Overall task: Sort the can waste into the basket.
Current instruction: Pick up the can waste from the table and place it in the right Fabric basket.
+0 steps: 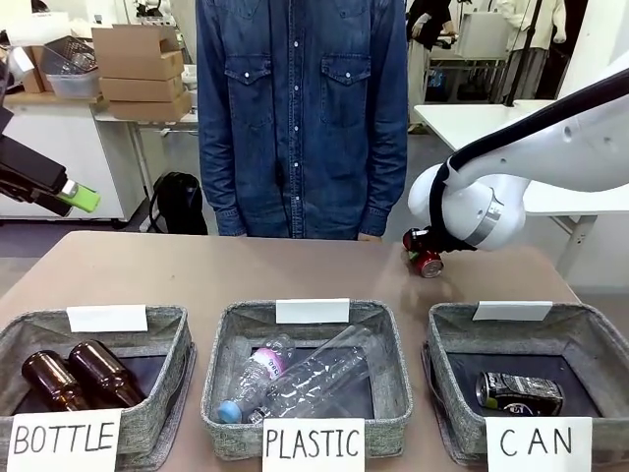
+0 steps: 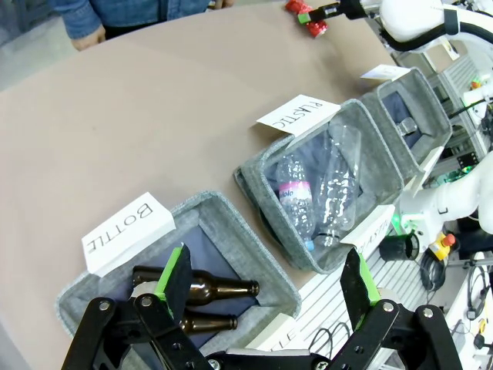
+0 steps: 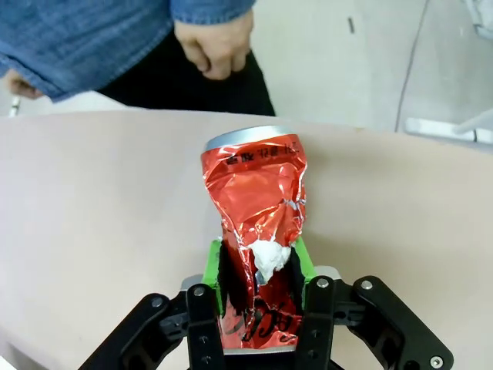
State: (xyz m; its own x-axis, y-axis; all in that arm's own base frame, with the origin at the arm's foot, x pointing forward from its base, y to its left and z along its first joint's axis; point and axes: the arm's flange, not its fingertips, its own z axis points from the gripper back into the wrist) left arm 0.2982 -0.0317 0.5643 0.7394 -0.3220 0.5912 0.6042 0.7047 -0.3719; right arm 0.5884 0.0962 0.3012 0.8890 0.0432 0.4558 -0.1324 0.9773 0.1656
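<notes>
Gripping the crushed red can point(image 3: 258, 231) lengthwise between closed jaws, the right gripper point(image 3: 258, 281) sits at the table's far right. The CAN basket point(image 1: 600, 329), holding the black can point(image 1: 519, 391), lies toward five o'clock in the front view. The left gripper point(image 2: 266, 277) hangs open.

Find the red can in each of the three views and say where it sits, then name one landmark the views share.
Front view: red can at the right gripper, far right of the table.
Left wrist view: top edge, right of centre.
Right wrist view: centre, crushed, clamped between green pads.
Shared landmark: the person's denim shirt.
</notes>
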